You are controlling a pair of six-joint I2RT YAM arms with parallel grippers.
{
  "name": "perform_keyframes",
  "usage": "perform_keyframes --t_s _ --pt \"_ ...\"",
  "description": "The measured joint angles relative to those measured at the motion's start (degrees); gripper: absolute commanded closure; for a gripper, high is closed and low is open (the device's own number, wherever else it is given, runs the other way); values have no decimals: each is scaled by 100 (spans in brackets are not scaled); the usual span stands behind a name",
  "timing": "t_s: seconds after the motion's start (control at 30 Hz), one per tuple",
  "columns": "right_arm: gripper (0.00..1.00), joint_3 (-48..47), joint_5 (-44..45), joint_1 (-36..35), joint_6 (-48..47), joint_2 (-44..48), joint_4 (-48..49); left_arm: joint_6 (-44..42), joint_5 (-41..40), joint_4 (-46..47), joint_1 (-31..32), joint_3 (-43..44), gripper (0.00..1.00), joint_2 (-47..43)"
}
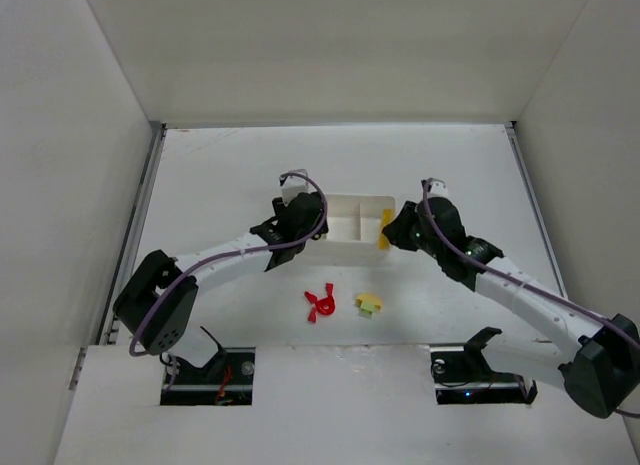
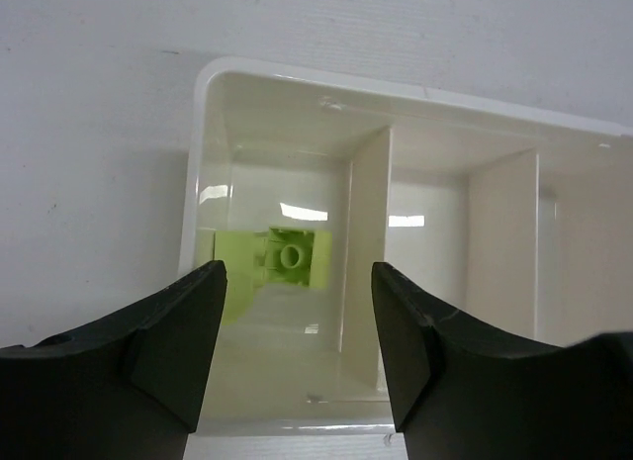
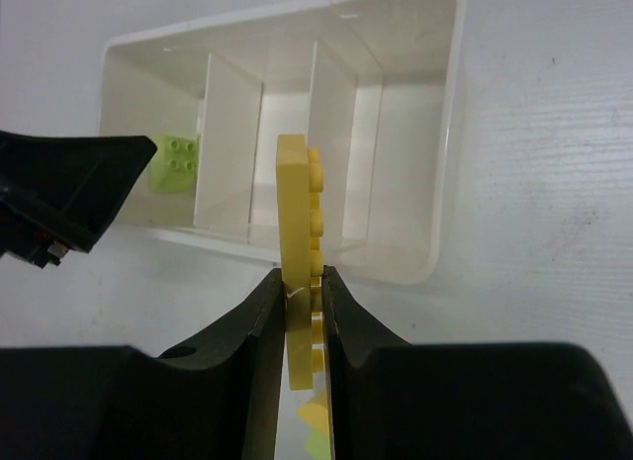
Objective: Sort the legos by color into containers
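The white three-compartment tray sits mid-table. My left gripper is open and empty, hovering over the tray's left compartment, where a light green lego lies; it also shows in the right wrist view. My right gripper is shut on a flat yellow lego plate, held on edge just above the tray's near rim, by the right compartments. In the top view the plate hangs at the tray's right end. A red lego and a yellow and green lego pair lie on the table in front of the tray.
White walls enclose the table on the left, right and back. The two arm bases stand at the near edge. The tray's middle and right compartments hold nothing that shows.
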State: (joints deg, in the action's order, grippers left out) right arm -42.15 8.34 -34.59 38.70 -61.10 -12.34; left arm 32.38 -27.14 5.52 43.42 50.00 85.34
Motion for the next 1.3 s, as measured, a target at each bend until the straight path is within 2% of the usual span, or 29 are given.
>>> perform_keyframes --t_s 0.23,0.43,0.47,0.6,0.67,0.8,0.83,0.93,0.97,1.03,1.1,1.17,1.3 --pt "84 -345 114 133 -164 -695 127 -109 -2 9 179 -7 41 -254" --pt "81 -590 247 208 -315 -1287 177 -101 212 426 420 -457 41 -1403" --pt "77 -614 264 208 -326 -1338 181 -85 247 492 452 -555 41 -1565" --pt "48 -678 382 205 -361 -1458 219 -39 352 584 588 -935 41 -1862" --pt "44 -684 466 205 -417 -1440 236 -22 426 575 669 -1134 41 -1873" --pt "43 -723 599 203 -490 -1235 212 31 566 501 789 -1392 42 -1888" --pt "44 -728 634 195 -511 -1126 203 46 608 472 807 -1423 45 -1912" --pt "61 -710 726 63 -575 -638 92 68 745 446 883 -1484 53 -2087" --pt "69 -662 734 -42 -581 -428 79 70 804 452 927 -1488 56 -2162" --pt "78 -476 732 -354 -553 17 35 61 964 470 1045 -1488 62 -2291" --pt "79 -186 688 -787 -424 422 -127 48 1113 505 1165 -1491 65 -2339" --pt "75 170 636 -1279 -225 675 -435 42 1257 535 1261 -1508 65 -2337" --pt "57 667 605 -2149 315 584 -1165 42 1528 538 1390 -1565 65 -2288"
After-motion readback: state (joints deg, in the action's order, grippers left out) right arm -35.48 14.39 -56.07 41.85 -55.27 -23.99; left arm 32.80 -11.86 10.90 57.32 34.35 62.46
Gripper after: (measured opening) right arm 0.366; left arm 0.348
